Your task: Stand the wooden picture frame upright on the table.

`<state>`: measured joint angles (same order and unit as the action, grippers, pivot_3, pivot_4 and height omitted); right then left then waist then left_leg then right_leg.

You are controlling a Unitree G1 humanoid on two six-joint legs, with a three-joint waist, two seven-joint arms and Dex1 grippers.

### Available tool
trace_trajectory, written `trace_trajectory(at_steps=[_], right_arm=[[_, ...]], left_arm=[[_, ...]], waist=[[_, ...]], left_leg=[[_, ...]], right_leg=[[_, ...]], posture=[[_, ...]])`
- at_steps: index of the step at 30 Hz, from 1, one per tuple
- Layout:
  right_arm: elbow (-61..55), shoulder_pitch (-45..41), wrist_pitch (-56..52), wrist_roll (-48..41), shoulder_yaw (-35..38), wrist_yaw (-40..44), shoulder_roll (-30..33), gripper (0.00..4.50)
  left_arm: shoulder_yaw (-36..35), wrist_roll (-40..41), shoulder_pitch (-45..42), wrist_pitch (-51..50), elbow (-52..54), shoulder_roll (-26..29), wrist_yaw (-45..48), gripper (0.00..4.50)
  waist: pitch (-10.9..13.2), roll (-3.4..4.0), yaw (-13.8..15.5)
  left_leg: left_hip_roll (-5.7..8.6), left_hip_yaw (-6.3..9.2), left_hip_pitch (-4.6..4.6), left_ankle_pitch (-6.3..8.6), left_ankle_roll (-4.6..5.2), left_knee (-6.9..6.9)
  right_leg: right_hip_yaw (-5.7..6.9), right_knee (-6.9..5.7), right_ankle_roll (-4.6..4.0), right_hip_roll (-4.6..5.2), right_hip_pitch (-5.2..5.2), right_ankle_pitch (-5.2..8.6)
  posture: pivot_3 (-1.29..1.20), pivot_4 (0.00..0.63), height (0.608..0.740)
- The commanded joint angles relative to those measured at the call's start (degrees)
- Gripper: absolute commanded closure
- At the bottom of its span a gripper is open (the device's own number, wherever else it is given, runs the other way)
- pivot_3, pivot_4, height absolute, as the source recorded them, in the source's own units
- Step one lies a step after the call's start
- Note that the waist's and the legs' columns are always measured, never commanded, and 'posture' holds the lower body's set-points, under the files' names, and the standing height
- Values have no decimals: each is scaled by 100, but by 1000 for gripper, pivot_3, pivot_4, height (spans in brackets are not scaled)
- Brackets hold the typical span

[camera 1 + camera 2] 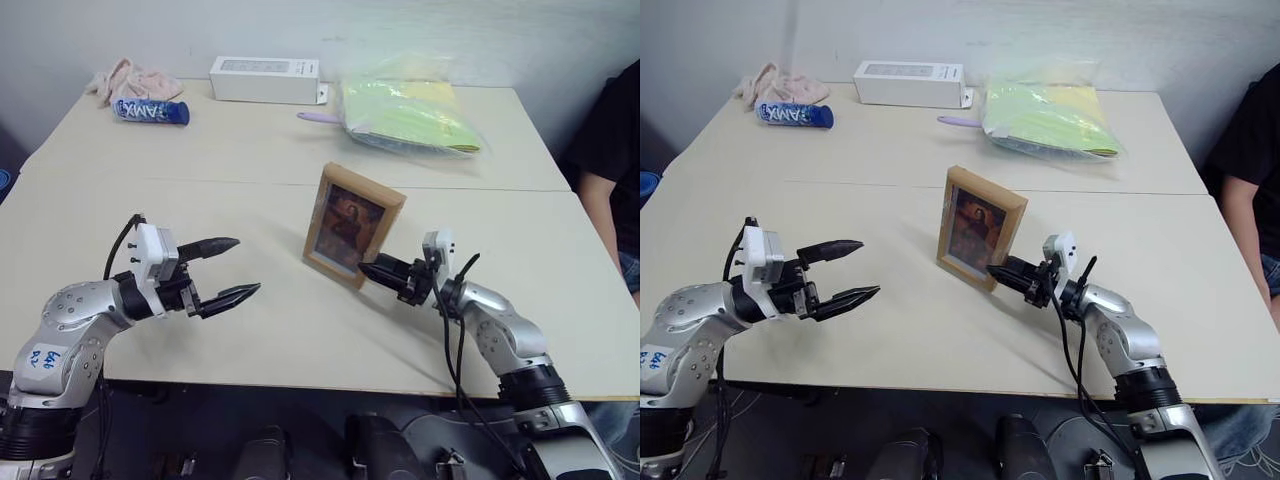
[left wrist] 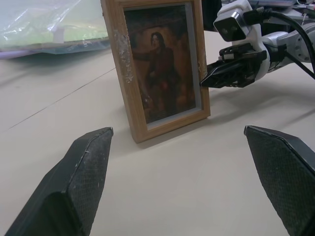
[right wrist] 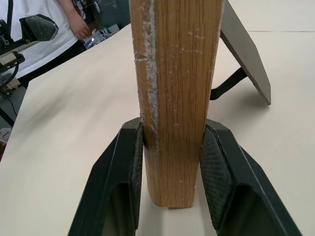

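Observation:
The wooden picture frame stands upright near the middle of the pale table, its dark portrait facing me. In the right wrist view its wooden edge sits between my right fingers, and the fold-out stand is propped behind it. My right gripper is shut on the frame's lower right edge. My left gripper hovers open to the left of the frame, apart from it, fingers pointing toward it. The left wrist view shows the frame ahead between wide-spread fingertips.
At the far side of the table lie a white long box, a blue tube, a pink cloth and a plastic bag with yellow-green papers. A person in black sits at the right edge.

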<state>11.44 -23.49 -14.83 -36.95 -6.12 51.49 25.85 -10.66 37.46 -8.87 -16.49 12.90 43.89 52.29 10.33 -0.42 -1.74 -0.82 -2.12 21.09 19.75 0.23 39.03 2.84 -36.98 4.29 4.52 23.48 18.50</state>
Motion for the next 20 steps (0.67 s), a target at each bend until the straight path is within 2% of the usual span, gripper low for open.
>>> trace_trajectory(at_steps=[1,3,5,11,13,17,20], right_arm=[[242,39,-89,383,89,-147,-101,3273],[128,9,232,430,226,-36,-174,2558],[-67,64,319,468,291,169,-106,2071],[-692,624,629,489,674,881,436,183],[-753,827,1073,644,857,1111,654,84],[-372,1324,3246,1488,1100,1828,1203,84],[-214,1698,3865,1557,1305,2030,1441,84]], left_arm=[[-201,-87,-61,25,98,56,40,0],[-235,-109,-24,10,63,66,58,0],[-284,-166,73,41,-5,87,117,0],[-540,-628,690,434,-315,196,310,0],[-644,-903,944,729,-442,209,291,0],[-816,-1228,1429,1214,-662,168,376,0],[-923,-1553,1713,1602,-876,169,289,0]], waist=[[-1,-1,-5],[-1,-1,-2],[0,1,10],[1,1,17],[1,1,20],[1,1,22],[1,1,32]], left_leg=[[0,0,-3,0,0,0],[0,0,-4,-1,-1,0],[0,1,0,-1,-2,0],[0,0,12,7,8,-8],[1,0,11,8,11,-7],[1,-1,8,10,11,-8],[2,-2,5,11,13,-9]], right_leg=[[0,0,0,0,-2,0],[-1,-2,0,0,-3,0],[0,-2,0,0,1,0],[3,1,2,0,4,-1],[3,8,3,1,-1,-2],[2,24,3,1,0,-2],[2,29,3,1,-4,-2]], posture=[[0,150,740],[0,150,740],[0,150,740],[0,150,740],[0,150,740],[0,150,740],[0,150,740]])
